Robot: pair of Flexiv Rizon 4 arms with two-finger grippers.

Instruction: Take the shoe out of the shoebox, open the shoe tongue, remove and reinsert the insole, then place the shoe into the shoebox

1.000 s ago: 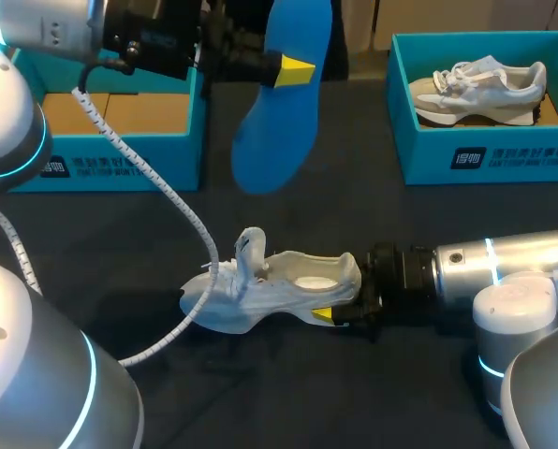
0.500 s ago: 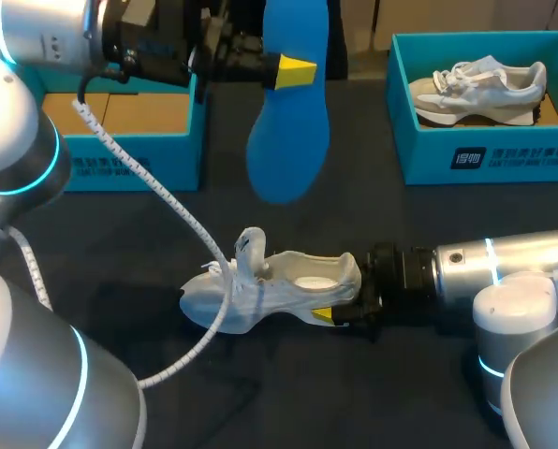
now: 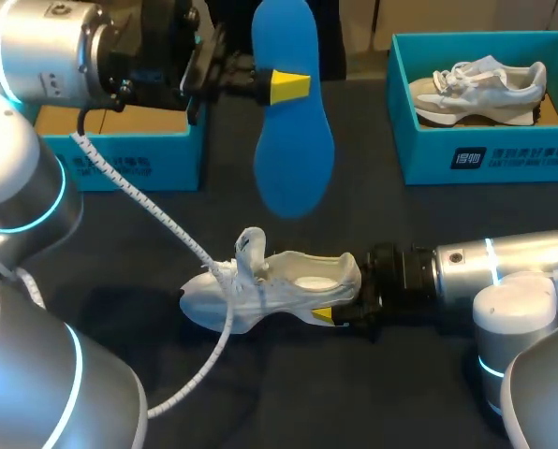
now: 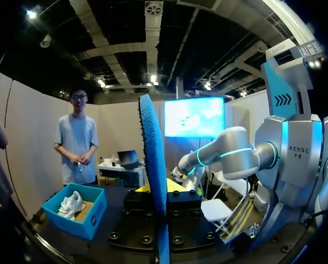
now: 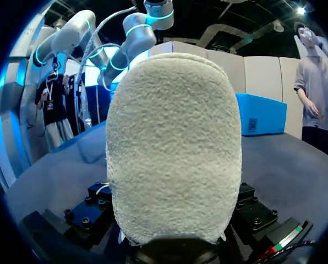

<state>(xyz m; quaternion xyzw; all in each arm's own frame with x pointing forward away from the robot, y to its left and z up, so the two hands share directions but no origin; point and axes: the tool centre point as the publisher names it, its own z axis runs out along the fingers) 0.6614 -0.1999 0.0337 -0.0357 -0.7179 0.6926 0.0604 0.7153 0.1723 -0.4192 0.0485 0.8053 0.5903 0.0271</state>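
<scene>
The left pincer is closed tight on the blue insole, which is held up in the air above the surface. One yellow tip is seen pressed on the flat side of the insole; the other tip is hidden behind it. The insole is long, thin and rounded at both ends. In the left wrist view it is seen from its edge, and a rough, grainy blue face is shown there. It stands up straight between the fingers.

The right pincer is closed on the heel of the white shoe. The shoe lies low on the surface, under the hanging insole, with its toe pointing away from the pincer. Its tongue is pulled up and its mouth is wide open. In the right wrist view only the round heel is seen. It is shown to be fuzzy and cream-white, which cannot be told from the head view.

Two shoes are counted. The second shoe, white and beige, lies in the right box. Two blue-green boxes are counted. Brown cardboard is seen inside the left box. A white curly cord hangs from the left arm and crosses the shoe's laces.
</scene>
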